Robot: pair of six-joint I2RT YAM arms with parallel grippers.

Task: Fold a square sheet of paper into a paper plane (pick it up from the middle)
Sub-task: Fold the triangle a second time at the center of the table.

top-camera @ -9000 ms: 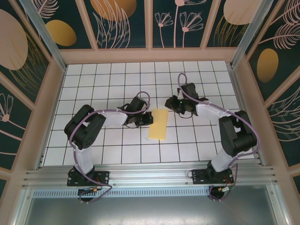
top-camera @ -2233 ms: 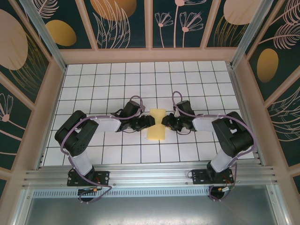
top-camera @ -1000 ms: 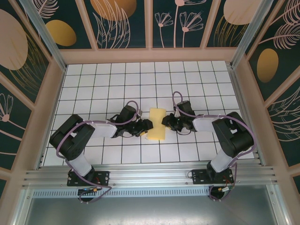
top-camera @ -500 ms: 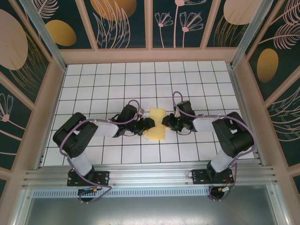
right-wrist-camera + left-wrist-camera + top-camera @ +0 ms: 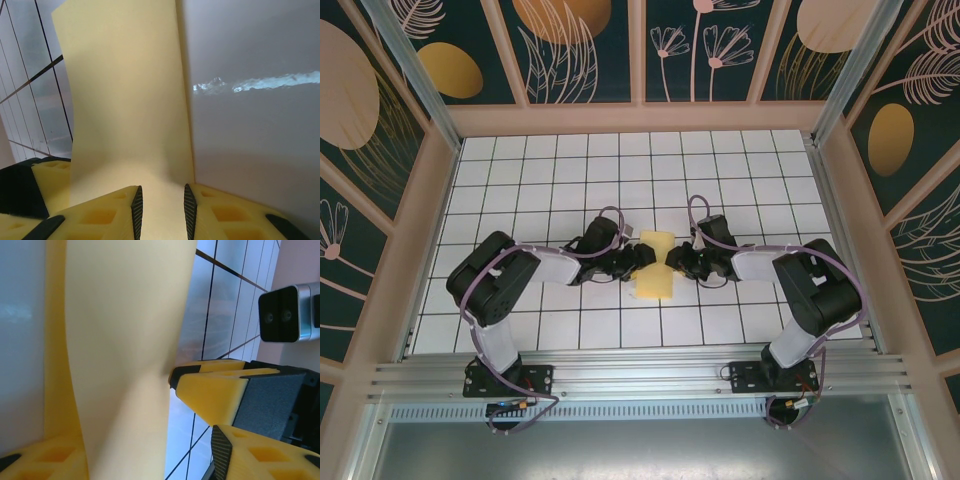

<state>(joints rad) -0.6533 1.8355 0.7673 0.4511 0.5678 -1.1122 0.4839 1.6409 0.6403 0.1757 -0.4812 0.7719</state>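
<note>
The bench [image 5: 520,180] is white tile with a black grid, boxed in by a pale wooden frame and dark panels [image 5: 580,50] painted with leaves and flowers. An aluminium rail [image 5: 640,372] runs along the near edge. The square sheet of paper [image 5: 657,285], folded to a narrow strip, lies at the centre. The right gripper [image 5: 672,260] is nearly closed on the strip's right edge. The left gripper [image 5: 640,259] stands about half open around the left edge, with a gap at one finger. Earlier the strip's sides were straight; now it is waisted in the middle.
</note>
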